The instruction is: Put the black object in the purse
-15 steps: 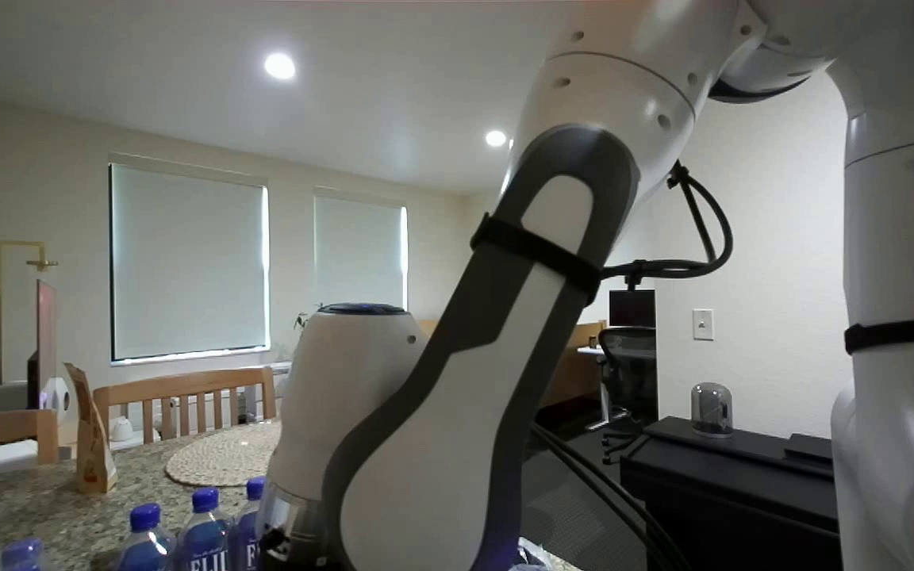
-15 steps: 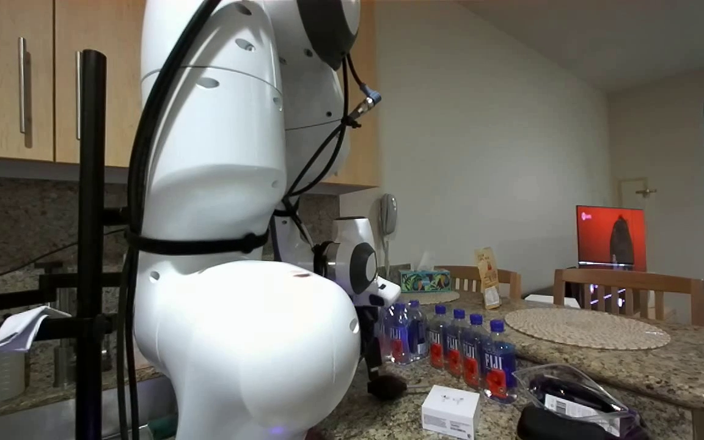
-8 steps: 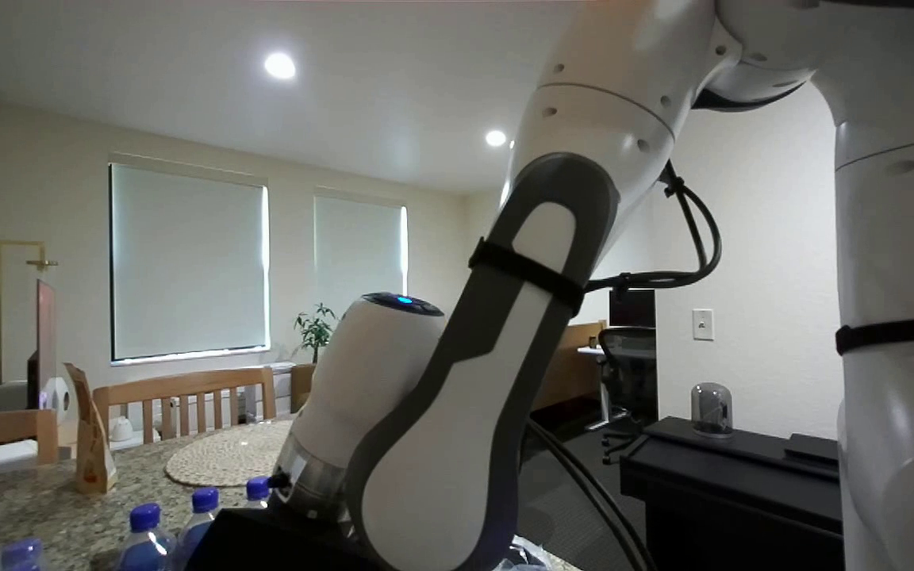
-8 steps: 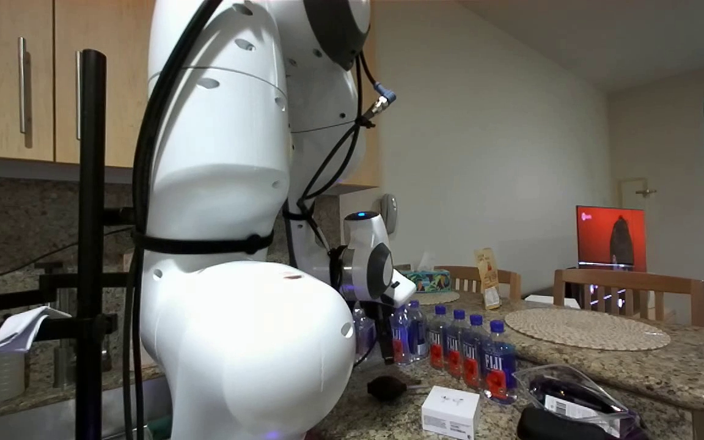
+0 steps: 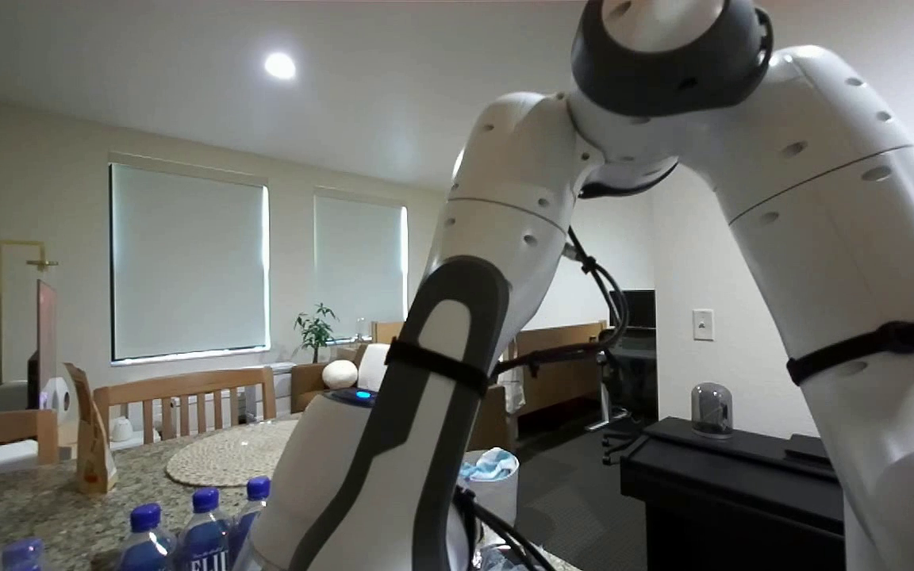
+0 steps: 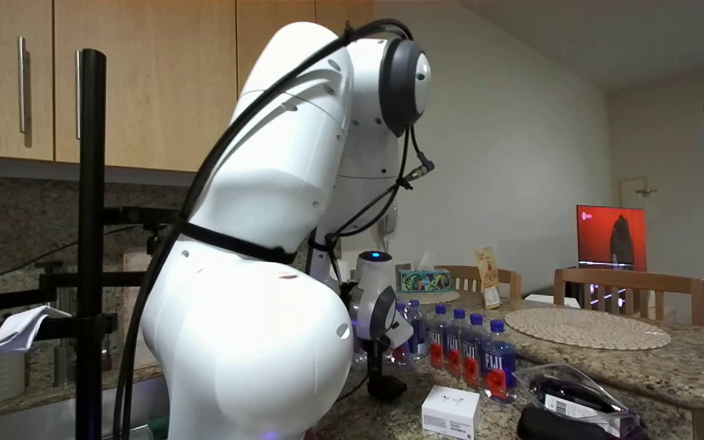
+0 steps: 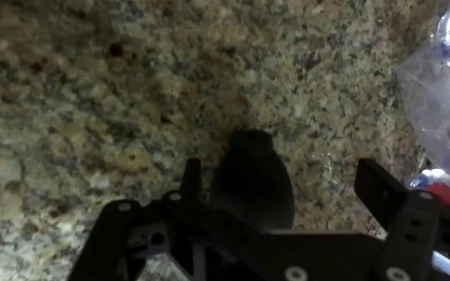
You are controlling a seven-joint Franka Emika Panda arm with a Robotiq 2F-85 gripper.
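The black object [image 7: 254, 179] is bulb-shaped with a short neck and lies on the granite counter. In an exterior view it also shows as a dark shape [image 6: 392, 387] below my gripper [image 6: 376, 365]. In the wrist view my gripper [image 7: 279, 166] is open, with one finger on each side of the black object. The object is much closer to the left finger, with a wide gap to the right finger. Its lower end is hidden behind the gripper body. I cannot make out a purse for certain. In the other camera's picture the gripper is below the frame.
Fiji water bottles [image 6: 471, 351] stand in a row beside the gripper. A white box [image 6: 451, 412] sits in front. A clear plastic bag [image 6: 572, 386] with a black item and a black case [image 6: 557, 425] lie at right. Clear plastic wrap [image 7: 436, 101] edges the wrist view.
The gripper has moved sideways and down and is now lowered over the black object. The arm has leaned forward and down. The black object has stayed in place.
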